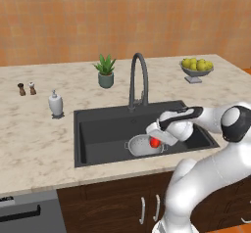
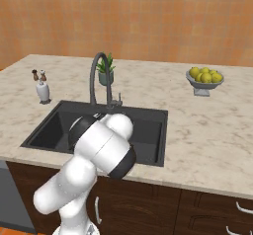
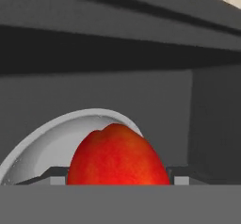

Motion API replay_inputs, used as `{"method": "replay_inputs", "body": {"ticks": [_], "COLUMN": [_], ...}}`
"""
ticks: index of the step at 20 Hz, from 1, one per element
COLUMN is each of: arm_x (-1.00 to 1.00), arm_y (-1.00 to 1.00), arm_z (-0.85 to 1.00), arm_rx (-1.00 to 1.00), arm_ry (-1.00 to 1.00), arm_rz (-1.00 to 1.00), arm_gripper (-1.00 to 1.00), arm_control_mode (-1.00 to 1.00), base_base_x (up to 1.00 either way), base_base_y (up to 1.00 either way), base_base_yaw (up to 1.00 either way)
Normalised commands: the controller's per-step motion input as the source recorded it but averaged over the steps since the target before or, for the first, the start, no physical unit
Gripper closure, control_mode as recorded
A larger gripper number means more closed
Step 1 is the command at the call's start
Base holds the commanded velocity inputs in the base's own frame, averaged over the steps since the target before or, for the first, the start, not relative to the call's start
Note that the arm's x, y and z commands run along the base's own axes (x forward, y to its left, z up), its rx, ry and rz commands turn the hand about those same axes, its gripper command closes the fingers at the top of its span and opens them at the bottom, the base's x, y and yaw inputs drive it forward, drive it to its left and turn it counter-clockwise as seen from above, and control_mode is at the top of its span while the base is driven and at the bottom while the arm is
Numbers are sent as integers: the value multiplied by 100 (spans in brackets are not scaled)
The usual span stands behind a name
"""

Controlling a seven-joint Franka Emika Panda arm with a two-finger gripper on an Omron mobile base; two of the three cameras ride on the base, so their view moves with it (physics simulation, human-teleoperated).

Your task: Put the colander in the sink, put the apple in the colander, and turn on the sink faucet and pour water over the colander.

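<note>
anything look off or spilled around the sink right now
Nothing stands out. The colander sits upright in the sink with the apple over it between the gripper's fingers; no water shows at the faucet.

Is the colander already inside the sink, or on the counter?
Inside. The colander sits upright on the floor of the dark sink, with the apple over its bowl at the gripper.
</note>
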Motion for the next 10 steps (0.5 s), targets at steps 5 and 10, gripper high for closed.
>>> {"method": "replay_inputs", "body": {"ticks": [5,10], "arm_x": [13,19], "arm_y": [3,8], "arm_z": [-28,-22], "arm_rx": [0,0], "arm_ry": [0,0], "arm_rz": [4,4], "arm_gripper": [100,100], "arm_control_mode": [-100,-100], "base_base_x": [0,0], "base_base_y": [0,0], "base_base_yaw": [0,0]}}
